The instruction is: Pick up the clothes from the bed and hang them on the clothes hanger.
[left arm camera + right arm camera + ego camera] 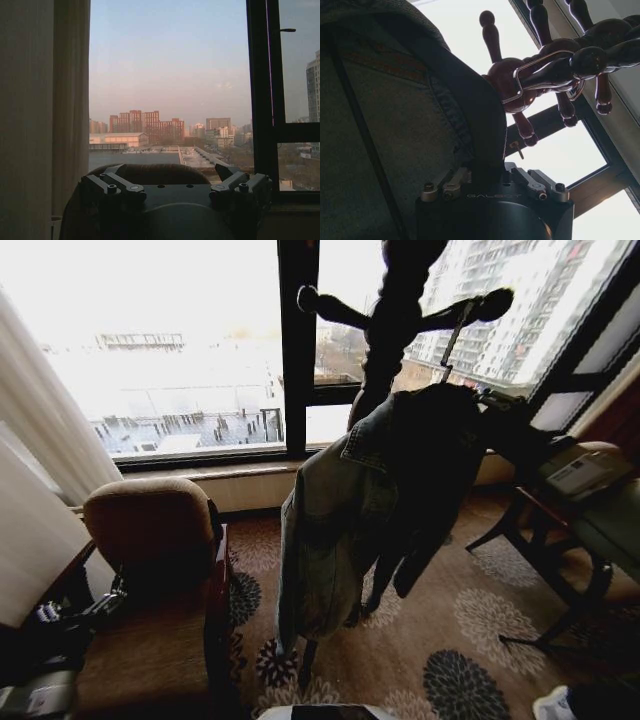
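Closest to the right wrist lens: right gripper (487, 176), jaws drawn narrow on what looks like the black arm of the clothes hanger (340, 510), up near collar and shoulder. Beyond, by size: window (180, 350) across the far wall; patterned carpet (460, 640); brown armchair (150, 530) on the left; dark wooden coat stand (395, 320) in front of the glass. Denim jacket draped from the coat stand, sleeves and hem hanging free, clear of the carpet. Clothes hanger (520, 75) seen as a silver hook looped over a peg; black frame only partly hidden by the cloth. Left gripper (167, 172) spread wide, holding nothing, aimed over the armchair back toward the window, well apart from the work. Handling notes, as judgement: treat as soft, limp, moderately heavy denim; expect sag and swing, no breakage. Take hold at the collar or shoulder seam, where thick doubled cloth resists slipping; avoid sleeves and buttons. Check hook seating on the peg before letting go.
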You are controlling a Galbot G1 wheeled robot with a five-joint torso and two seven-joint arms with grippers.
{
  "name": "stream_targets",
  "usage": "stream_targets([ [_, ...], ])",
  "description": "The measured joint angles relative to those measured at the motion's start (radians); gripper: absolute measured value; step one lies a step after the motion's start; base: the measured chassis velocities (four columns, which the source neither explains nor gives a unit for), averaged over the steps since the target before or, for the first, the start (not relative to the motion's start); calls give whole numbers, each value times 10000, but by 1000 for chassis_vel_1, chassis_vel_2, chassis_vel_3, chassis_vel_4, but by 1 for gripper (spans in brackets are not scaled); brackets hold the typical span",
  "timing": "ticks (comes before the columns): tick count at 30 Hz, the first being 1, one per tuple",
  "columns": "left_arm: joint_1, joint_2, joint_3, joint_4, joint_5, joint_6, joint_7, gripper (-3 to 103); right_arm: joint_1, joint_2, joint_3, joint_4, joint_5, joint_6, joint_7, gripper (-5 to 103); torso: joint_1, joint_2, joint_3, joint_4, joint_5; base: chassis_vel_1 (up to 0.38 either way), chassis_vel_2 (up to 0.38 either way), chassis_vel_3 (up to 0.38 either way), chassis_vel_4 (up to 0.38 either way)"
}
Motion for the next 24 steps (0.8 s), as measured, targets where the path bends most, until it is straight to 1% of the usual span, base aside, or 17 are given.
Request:
stream_targets([
  [8, 0, 0, 0, 0, 0, 0, 0, 100, 311, -163, -264, -55, 93, -48, -71, 27, 4, -5, 6, -1, 6, 0, 0, 0, 0],
  [9, 0, 0, 0, 0, -1, 0, 0, 100, 348, -183, -331, -58, 117, -103, -107, 36, 4, -7, 8, -3, 17, 0, 0, 0, 0],
  [11, 0, 0, 1, 0, -1, 0, 1, 100, 422, -214, -389, -58, 126, -118, -109, 36, 4, -7, 8, -3, 15, 0, 0, 0, 0],
  [13, 0, 1, 0, 0, -1, 0, 1, 100, 501, -277, -462, -70, 126, -123, -105, 46, 5, -7, 8, -2, 12, 0, 0, 0, 0],
  [14, 0, 0, 0, 0, -1, 1, 1, 100, 590, -325, -523, -88, 129, -124, -103, 46, 5, -8, 8, -2, 13, 0, 0, 0, 0],
  [15, 0, 0, 0, -1, 0, 0, 1, 100, 789, -404, -659, -116, 157, -128, -99, 57, 6, -8, 8, -2, 10, 0, 0, 0, 0],
  [17, 0, 0, 0, 0, 0, 0, 1, 100, 997, -463, -792, -136, 182, -139, -93, 57, 6, -7, 8, 0, 9, 0, 0, 0, 0],
  [21, 0, 0, 0, 0, 0, 1, 1, 100, 1317, -644, -1064, -149, 268, -172, -58, 79, 5, -7, 8, 1, 6, 0, 0, 0, 0],
  [23, 0, 1, 0, 0, -1, 0, 2, 100, 1342, -668, -1099, -135, 279, -180, -48, 79, 5, -7, 7, 1, 6, 0, 0, 0, 0],
  [24, 0, 0, 0, 0, -1, 0, 1, 100, 1356, -678, -1119, -122, 289, -190, -37, 84, 6, -8, 7, 1, 7, 0, 0, 0, 0],
])
